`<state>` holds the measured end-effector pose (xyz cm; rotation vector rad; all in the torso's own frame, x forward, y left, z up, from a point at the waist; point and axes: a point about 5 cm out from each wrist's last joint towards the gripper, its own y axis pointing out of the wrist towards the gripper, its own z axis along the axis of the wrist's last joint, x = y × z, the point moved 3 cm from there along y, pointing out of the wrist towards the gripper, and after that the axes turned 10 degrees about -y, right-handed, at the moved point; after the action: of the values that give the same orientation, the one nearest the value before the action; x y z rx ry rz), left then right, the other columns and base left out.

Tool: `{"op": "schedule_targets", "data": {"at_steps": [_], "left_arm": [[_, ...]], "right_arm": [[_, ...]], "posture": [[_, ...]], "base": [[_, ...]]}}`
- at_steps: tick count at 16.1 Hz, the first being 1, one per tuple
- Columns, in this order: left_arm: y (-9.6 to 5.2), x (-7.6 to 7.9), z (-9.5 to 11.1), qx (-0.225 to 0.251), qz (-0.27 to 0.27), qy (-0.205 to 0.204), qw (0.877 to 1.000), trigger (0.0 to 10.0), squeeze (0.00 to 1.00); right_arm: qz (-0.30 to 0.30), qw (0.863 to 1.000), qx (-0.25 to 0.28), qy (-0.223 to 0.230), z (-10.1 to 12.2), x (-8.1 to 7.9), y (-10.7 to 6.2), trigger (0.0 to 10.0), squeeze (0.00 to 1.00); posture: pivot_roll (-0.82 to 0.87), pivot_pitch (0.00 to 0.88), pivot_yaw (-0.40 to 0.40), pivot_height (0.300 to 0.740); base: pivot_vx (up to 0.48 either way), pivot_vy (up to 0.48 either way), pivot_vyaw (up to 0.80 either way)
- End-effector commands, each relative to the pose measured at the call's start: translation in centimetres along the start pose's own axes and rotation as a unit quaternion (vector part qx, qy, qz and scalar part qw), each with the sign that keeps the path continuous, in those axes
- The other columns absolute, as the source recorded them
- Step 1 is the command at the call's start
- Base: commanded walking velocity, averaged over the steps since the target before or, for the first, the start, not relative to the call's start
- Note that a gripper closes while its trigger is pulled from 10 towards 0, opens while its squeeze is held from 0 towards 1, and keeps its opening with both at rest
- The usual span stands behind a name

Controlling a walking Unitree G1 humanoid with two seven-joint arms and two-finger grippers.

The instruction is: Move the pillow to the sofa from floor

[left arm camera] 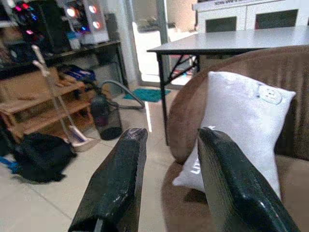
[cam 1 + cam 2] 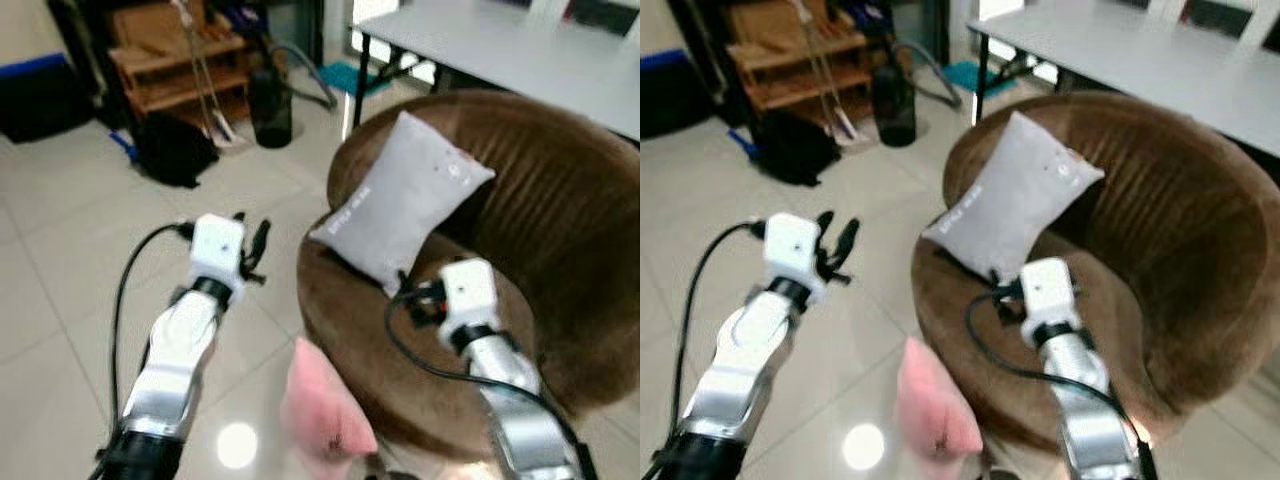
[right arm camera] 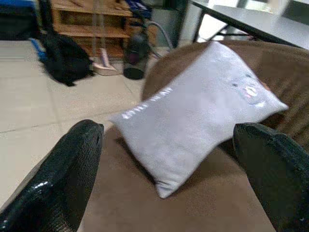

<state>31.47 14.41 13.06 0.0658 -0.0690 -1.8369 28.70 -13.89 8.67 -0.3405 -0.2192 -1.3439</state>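
Grey pillow [image 2: 400, 200] propped on the brown sofa [image 2: 560, 200], both tools empty with fingers apart, right tool [image 3: 169, 159] just before it, left tool [image 2: 255, 245] over the floor [image 2: 60, 290]; judged placed, so withdraw straight back without brushing it.

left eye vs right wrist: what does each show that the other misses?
Left eye view: the pink pillow on the floor against the sofa's base, both silver arms, the left gripper over the tiles.

Right wrist view: the right gripper open wide, fingers framing the grey pillow from close in.

Both: grey pillow leaning on the brown sofa, black bag, grey table.
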Motion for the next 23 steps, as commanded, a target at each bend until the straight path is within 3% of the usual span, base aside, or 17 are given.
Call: {"op": "schedule_targets", "data": {"at_steps": [1, 7, 16, 23], "left_arm": [[-0.25, 0.07, -0.16, 0.003, -0.007, 0.005, 1.0, 10.0, 0.0], [-0.51, -0.17, -0.38, 0.005, 0.004, -0.018, 1.0, 10.0, 0.0], [-0.59, -0.31, -0.36, 0.008, 0.011, -0.017, 1.0, 10.0, 0.0], [-0.73, -0.74, 0.25, 0.026, 0.02, -0.023, 0.999, 10.0, 0.0]], "right_arm": [[-0.001, 1.0, -0.003, 0.003, -0.19, 0.24, -0.03, 10.0, 0.0], [0.005, 1.0, -0.003, 0.003, -0.29, 0.09, -0.11, 10.0, 0.0], [0.01, 1.0, -0.001, 0.002, -0.15, 0.06, -0.11, 10.0, 0.0], [0.012, 1.0, 0.003, -0.005, 0.12, 0.15, 0.26, 10.0, 0.0]], "posture": [[-0.07, 0.012, 0.009, 0.7], [-0.07, 0.017, 0.007, 0.66], [-0.07, 0.028, 0.002, 0.575], [-0.07, 0.035, -0.009, 0.571]], "base": [[0.0, 0.0, 0.0], [0.0, 0.0, 0.0], [0.0, 0.0, 0.0], [0.0, 0.0, 0.0]]}}
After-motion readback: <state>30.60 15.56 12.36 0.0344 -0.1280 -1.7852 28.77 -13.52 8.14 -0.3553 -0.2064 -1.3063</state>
